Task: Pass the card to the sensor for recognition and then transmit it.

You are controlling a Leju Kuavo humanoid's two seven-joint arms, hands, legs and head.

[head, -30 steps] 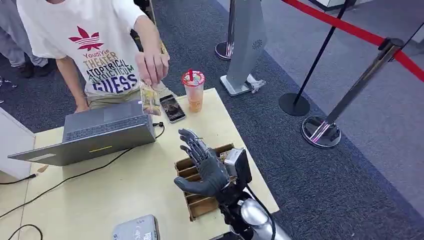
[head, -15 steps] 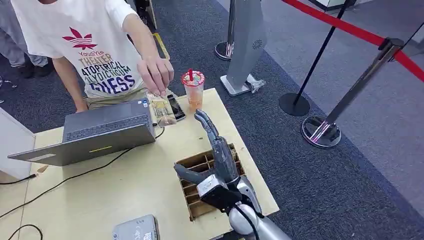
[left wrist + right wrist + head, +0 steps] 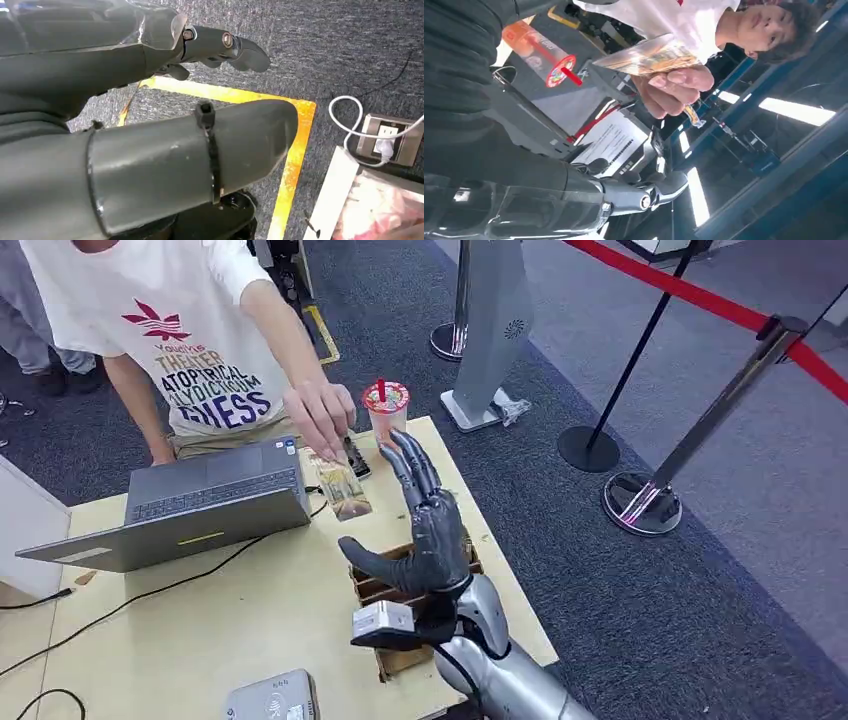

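A person's hand (image 3: 318,412) holds out a card in a clear sleeve (image 3: 343,490) over the table, between the laptop and my right hand. My right hand (image 3: 430,535) is raised above a cardboard tray, fingers stretched upward and thumb pointing left, holding nothing. The card hangs just left of its fingers, apart from them. In the right wrist view the card (image 3: 649,57) sits in the person's fingers (image 3: 674,90) beyond my right hand (image 3: 554,195). A grey sensor box (image 3: 272,698) lies at the table's near edge. My left hand (image 3: 125,65) hangs over the floor with nothing in it.
An open laptop (image 3: 200,505) with cables sits on the left of the pale table (image 3: 250,610). A phone (image 3: 355,455) and a drink cup (image 3: 386,408) stand at the far edge. A cardboard divider tray (image 3: 400,645) lies under my right arm. Stanchions (image 3: 640,502) stand on the carpet to the right.
My right hand turned and stretched forward and up toward the card. The person lowered the card down and to the right, closer to my fingers.
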